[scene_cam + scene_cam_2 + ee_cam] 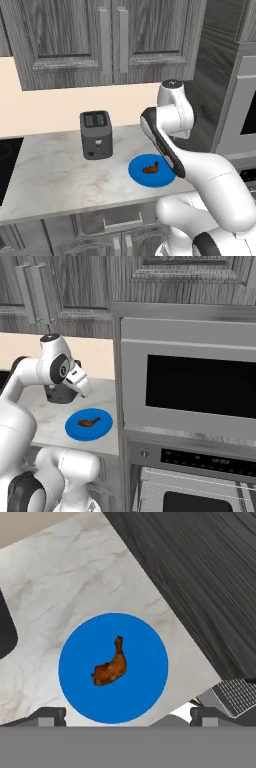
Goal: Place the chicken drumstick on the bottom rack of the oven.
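Chicken drumstick (111,667): lies near the middle of the blue plate (145,642), thick end toward the hand camera, thin bone end pointing away; nothing touches it.
Blue plate: flat on the marble counter (55,170), close to the counter's front edge and near the dark wood side panel (200,587) of the oven column.
Gripper (127,717): poised above the plate, looking down on it; the two dark fingertips (50,716) stand wide apart at either side of the plate's near rim, with nothing between them.
Arm: in the left base view it bends over the right end of the counter, its forearm crossing the plate's right edge.
Oven (200,476): low on the right in the right base view, below the silver-framed appliance (190,381); its control strip carries a round knob (144,454) and a dark display; below the strip a wire rack shows.
Toaster (96,134): dark, upright on the counter, behind and left of the plate, well apart from it.
Wall cabinets (105,40): grey wood doors above the counter.
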Motion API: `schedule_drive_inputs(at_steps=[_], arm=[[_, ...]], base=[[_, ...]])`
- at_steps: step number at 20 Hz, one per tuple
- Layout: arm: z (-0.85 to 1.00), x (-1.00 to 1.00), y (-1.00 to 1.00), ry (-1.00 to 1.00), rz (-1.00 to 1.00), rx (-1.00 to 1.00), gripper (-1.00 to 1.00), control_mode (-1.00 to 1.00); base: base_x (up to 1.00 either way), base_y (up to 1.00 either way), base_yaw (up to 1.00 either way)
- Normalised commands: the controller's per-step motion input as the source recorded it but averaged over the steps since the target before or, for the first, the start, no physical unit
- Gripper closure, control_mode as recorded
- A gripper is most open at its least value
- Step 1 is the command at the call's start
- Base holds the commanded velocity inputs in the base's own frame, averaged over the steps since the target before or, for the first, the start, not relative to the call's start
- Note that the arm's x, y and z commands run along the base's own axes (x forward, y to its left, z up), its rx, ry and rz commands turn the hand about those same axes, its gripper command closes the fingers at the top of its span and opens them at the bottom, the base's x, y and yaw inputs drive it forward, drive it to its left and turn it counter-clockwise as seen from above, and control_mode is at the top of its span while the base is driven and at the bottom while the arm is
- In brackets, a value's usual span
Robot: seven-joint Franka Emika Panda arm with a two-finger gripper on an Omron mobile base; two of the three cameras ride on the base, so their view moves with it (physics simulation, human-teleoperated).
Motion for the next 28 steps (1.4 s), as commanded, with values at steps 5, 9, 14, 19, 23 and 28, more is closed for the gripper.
schedule_drive_inputs(at_steps=[5,9,14,19,23,28], arm=[[-0.18,0.0,-0.03,-0.01,-0.03,0.0,-1.0,-1.0],[-0.62,0.09,0.13,0.04,-0.02,0.0,-1.0,-1.0],[-0.42,0.08,0.12,0.02,0.0,0.0,-1.0,-1.0],[-0.55,0.13,0.0,0.0,0.0,0.0,-1.0,-1.0],[-0.29,0.25,0.0,0.0,0.0,0.0,-1.0,-1.0],[-0.15,0.34,0.0,0.0,0.0,0.0,-1.0,-1.0]], base=[[0.0,0.0,0.0],[0.0,0.0,0.0],[0.0,0.0,0.0],[0.0,0.0,0.0],[0.0,0.0,0.0],[0.0,0.0,0.0]])
